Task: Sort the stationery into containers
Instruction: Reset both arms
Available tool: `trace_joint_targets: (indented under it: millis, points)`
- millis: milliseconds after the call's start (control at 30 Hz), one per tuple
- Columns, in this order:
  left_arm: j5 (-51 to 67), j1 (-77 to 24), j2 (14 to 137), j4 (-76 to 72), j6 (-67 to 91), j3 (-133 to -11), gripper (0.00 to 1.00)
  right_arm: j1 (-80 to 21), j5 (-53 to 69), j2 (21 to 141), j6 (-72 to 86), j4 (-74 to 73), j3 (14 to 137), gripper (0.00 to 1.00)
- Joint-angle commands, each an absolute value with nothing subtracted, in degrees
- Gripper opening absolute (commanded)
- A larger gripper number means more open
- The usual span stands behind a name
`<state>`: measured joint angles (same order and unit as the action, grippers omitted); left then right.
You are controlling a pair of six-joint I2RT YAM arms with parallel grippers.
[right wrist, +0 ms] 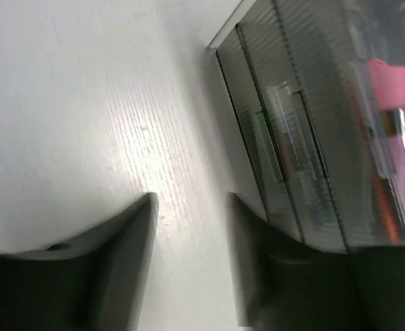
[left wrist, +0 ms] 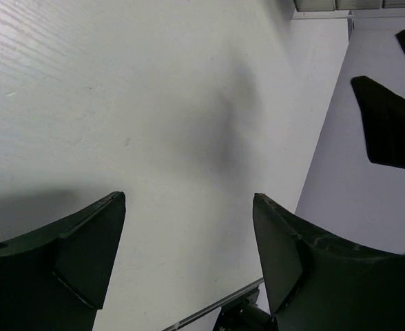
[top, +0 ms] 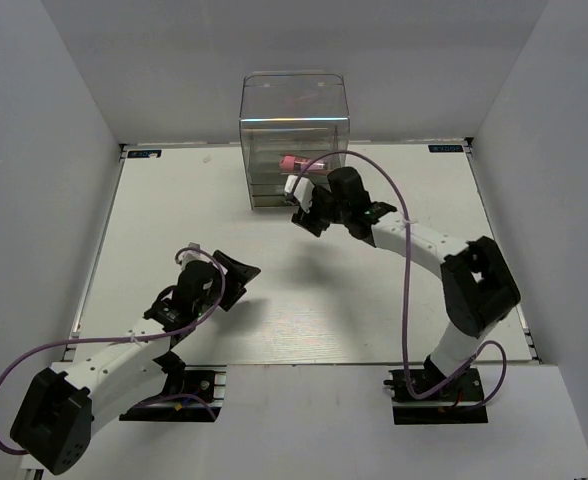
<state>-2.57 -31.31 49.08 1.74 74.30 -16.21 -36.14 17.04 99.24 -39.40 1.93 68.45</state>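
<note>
A white desk [top: 174,220] is sitting inside plain pale walls, with both arm bases bolted along its near edge. At the far edge, roughly in the middle, the smoky clear organiser [top: 294,140] is standing upright with its drawer fronts facing the arms.

Through the organiser's transparent top compartment, a pink-capped marker [top: 292,161] is showing, lying low in the box above the drawers. In the right wrist view the same marker [right wrist: 395,89] is showing behind the clear wall, with an orange item [right wrist: 388,207] lying alongside it. The blur there is keeping any other items from being told apart. The stacked drawer fronts [right wrist: 285,138] are showing shut.

The right end effector [top: 309,210] is hovering just in front of the organiser, near its lower drawers. In the right wrist view the right end effector [right wrist: 192,207] is standing partly open with only bare desk [right wrist: 65,103] in the gap, gripping nothing.

The left end effector [top: 236,278] is hanging over the middle-left of the desk, well apart from the organiser. Its wrist view is showing the left end effector [left wrist: 189,200] spread wide and empty over bare desk [left wrist: 120,83].
</note>
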Motion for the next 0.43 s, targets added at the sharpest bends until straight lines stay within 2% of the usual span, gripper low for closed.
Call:
trace_joint_targets:
  millis: [0, 33, 100, 233, 400]
  points:
    - [-2.9, -31.9, 47.99, -1.41, 69.62, -18.54, 0.84, -34.98, 16.71, 93.79, -25.52, 0.09, 66.98, 0.69]
    - [-2.9, -31.9, 47.47, -1.41, 67.43, -19.07, 0.84, -34.98, 15.83, 93.0, -23.31, -1.48, 66.54, 0.85]
    - [-3.51, -31.9, 46.24, -1.41, 64.96, -19.86, 0.89, -34.81, 13.8, 89.04, -20.24, -3.24, 64.78, 0.9]
    - [-4.04, -31.9, 42.9, -0.79, 59.07, -21.27, 1.0, -34.63, 11.69, 81.5, -14.69, -3.69, 60.65, 0.9]
    - [-4.57, -31.9, 39.65, -0.18, 54.23, -21.8, 1.0, -34.37, 9.32, 74.64, -12.83, -3.87, 56.61, 0.9]
